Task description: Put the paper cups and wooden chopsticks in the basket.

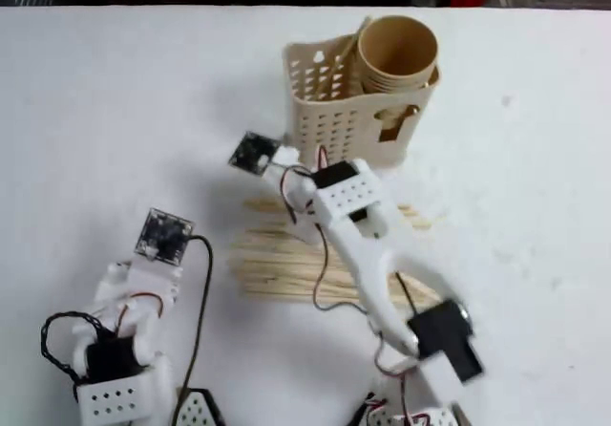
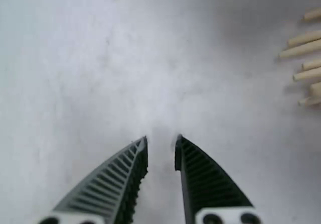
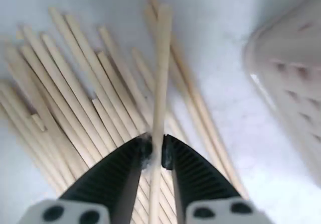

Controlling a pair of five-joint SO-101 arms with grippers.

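A cream basket (image 1: pixel 353 111) stands at the back of the table with stacked paper cups (image 1: pixel 398 52) inside it. Wooden chopsticks (image 1: pixel 286 259) lie in a loose pile in front of the basket, seen close up as chopsticks (image 3: pixel 75 93). My right gripper (image 3: pixel 156 151) hovers over the pile, shut on one chopstick (image 3: pixel 160 68) that points ahead between its fingers; the basket wall (image 3: pixel 291 83) is beside it. My left gripper (image 2: pixel 160 151) rests low over bare table at the front left, fingers slightly apart with nothing between them, chopstick ends (image 2: pixel 306 58) off to its side.
The right arm (image 1: pixel 382 254) stretches across the chopstick pile toward the basket. The left arm (image 1: pixel 124 321) sits folded at the front left. White tabletop (image 1: pixel 115 111) spreads wide to the left and right of the basket.
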